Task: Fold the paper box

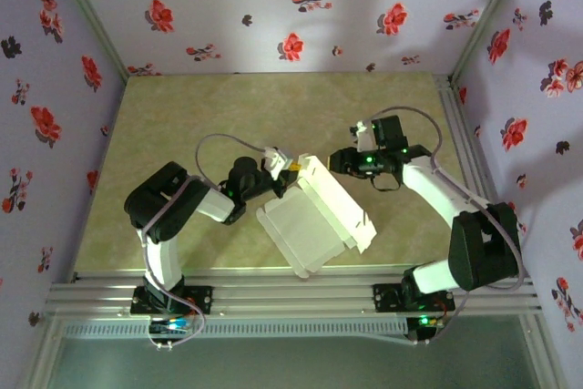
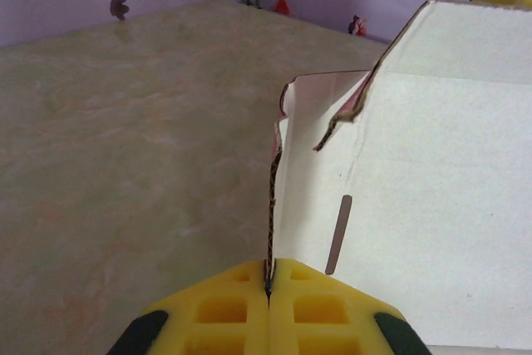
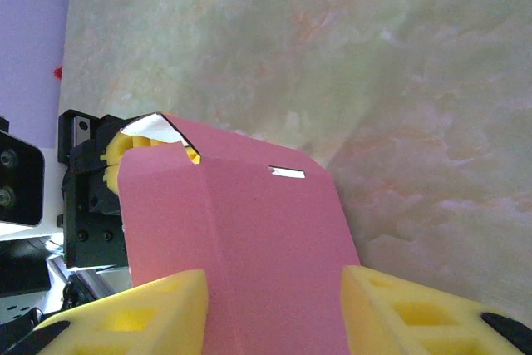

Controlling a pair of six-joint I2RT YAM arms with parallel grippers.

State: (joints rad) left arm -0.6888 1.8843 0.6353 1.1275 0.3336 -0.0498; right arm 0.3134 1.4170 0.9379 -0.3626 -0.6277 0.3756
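Seems roughly midway: finds the paper box (image 1: 314, 220) near the middle of the tabletop (image 1: 182, 116), a shade toward 6 o'clock in the overhead view, with white panels creased and tilted up but flaps loose and nothing tucked shut. Leaves, at a guess, the remaining folds and the tab-into-slot closing. Has the left tool (image 2: 268, 284) pinched fully shut on a raw cardboard edge at the box's 11 o'clock corner. Sets the right tool (image 3: 274, 297) about half open at the box's 2 o'clock side, facing a pink panel; cannot tell whether touching.
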